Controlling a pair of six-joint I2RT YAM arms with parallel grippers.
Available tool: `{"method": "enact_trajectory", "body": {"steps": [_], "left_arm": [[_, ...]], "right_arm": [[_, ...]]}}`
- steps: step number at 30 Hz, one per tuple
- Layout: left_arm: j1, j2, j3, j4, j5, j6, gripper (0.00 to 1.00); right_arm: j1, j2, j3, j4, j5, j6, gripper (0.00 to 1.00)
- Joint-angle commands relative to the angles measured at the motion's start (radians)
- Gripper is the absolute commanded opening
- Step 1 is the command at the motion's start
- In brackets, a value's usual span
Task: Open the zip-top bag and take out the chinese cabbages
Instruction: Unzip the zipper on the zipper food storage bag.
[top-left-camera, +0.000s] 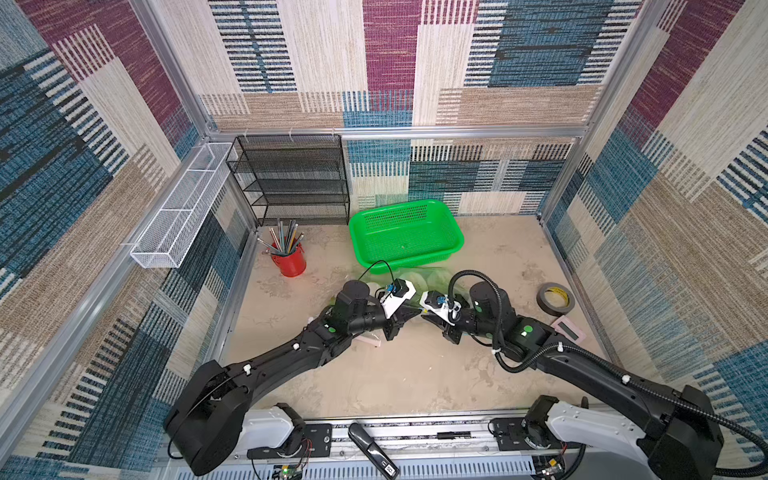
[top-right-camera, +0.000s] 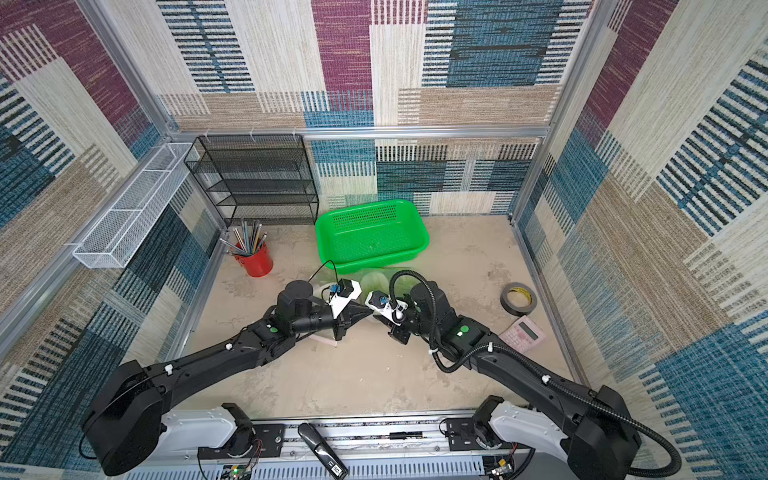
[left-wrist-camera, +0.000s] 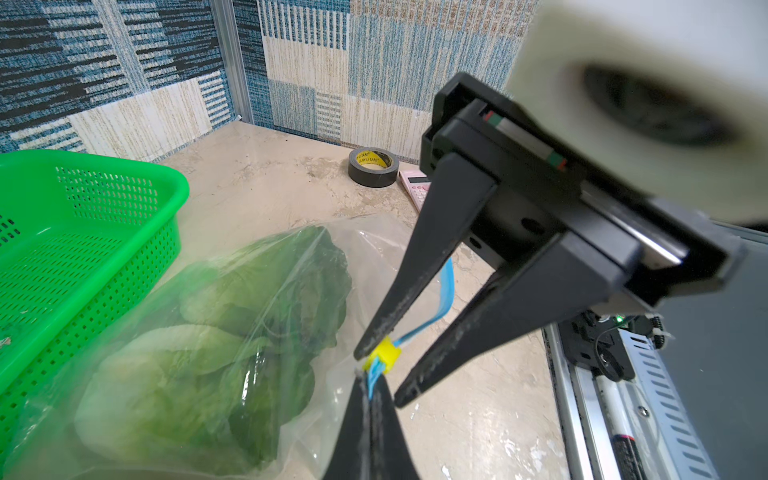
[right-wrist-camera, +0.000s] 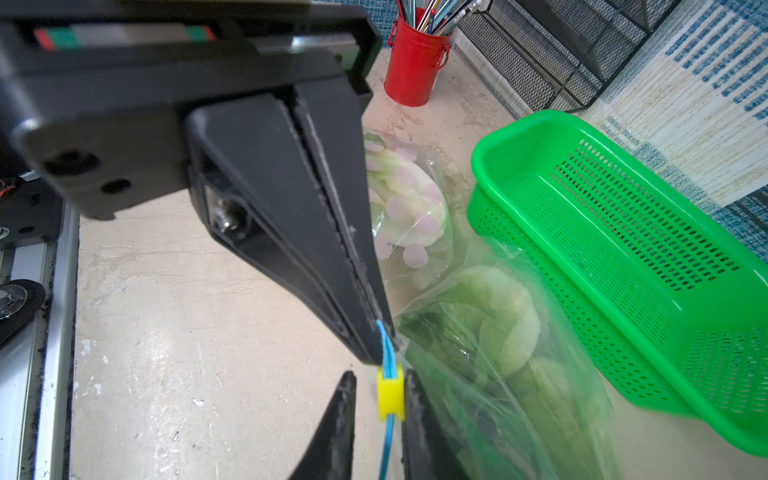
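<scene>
Grippers meet mid-table in both top views, left gripper (top-left-camera: 415, 311) tip to tip with right gripper (top-left-camera: 426, 315), near the green basket (top-left-camera: 455, 237); chinese cabbages (top-left-camera: 417, 277) show pale green between the wrists. Left wrist view: the zip-top bag (left-wrist-camera: 365, 249) lies beside the basket with the chinese cabbages inside, left jaws pinched tight on its blue zip strip (left-wrist-camera: 449, 291). Right wrist view: right jaws stand narrowly apart, straddling the yellow slider (right-wrist-camera: 390, 395) without clamping it, right beside the left gripper's tips.
</scene>
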Motion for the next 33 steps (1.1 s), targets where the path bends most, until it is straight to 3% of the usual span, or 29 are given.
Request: {"method": "enact_trajectory", "body": {"steps": [1, 33], "left_arm": [[0.002, -0.006, 0.003, 0.024, -0.018, 0.008, 0.00], [-0.005, 0.017, 0.018, -0.006, -0.038, 0.021, 0.00]], "right_arm": [[0.000, -0.007, 0.008, -0.005, 0.003, -0.019, 0.22], [0.001, 0.024, 0.032, -0.022, 0.035, -0.028, 0.13]]}}
